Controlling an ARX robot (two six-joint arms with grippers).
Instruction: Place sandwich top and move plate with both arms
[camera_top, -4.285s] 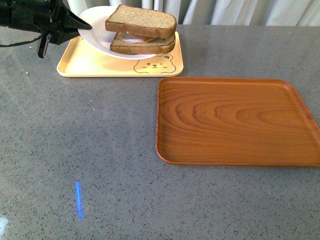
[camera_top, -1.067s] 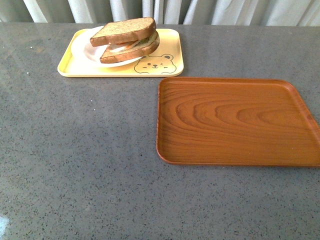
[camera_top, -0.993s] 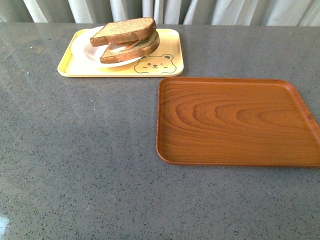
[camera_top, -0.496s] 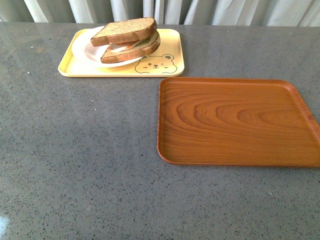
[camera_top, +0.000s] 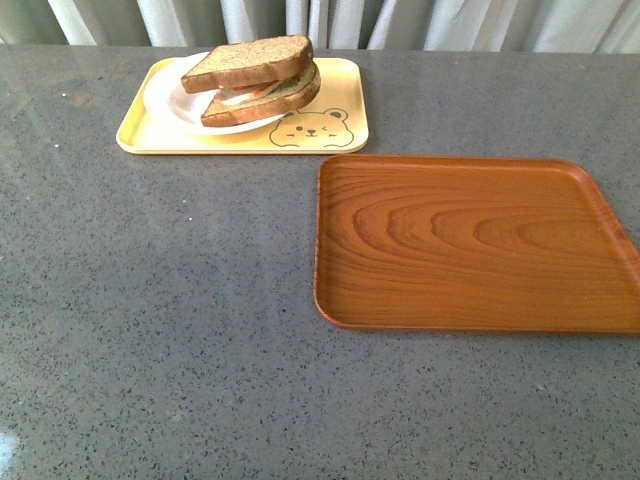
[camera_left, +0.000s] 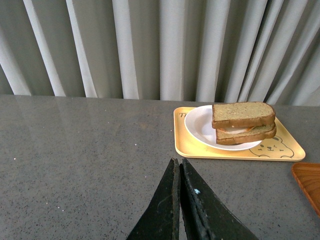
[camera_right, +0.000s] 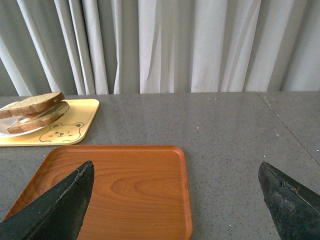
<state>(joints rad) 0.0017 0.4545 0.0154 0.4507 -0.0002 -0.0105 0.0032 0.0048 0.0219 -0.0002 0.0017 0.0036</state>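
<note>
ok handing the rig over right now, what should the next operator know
Left gripper: shut, empty, held over the bare grey table, short of the yellow tray.
Right gripper: open wide, empty, above the wooden tray.
Sandwich top: already on the stack, sitting tilted over the lower slice.
Plate: on the yellow bear-print tray at the far left, carrying the sandwich.
Done: top slice placed.
Left: nothing, the plate is already moved onto the yellow tray; neither gripper is touching it. The wooden tray has nothing on it.
</note>
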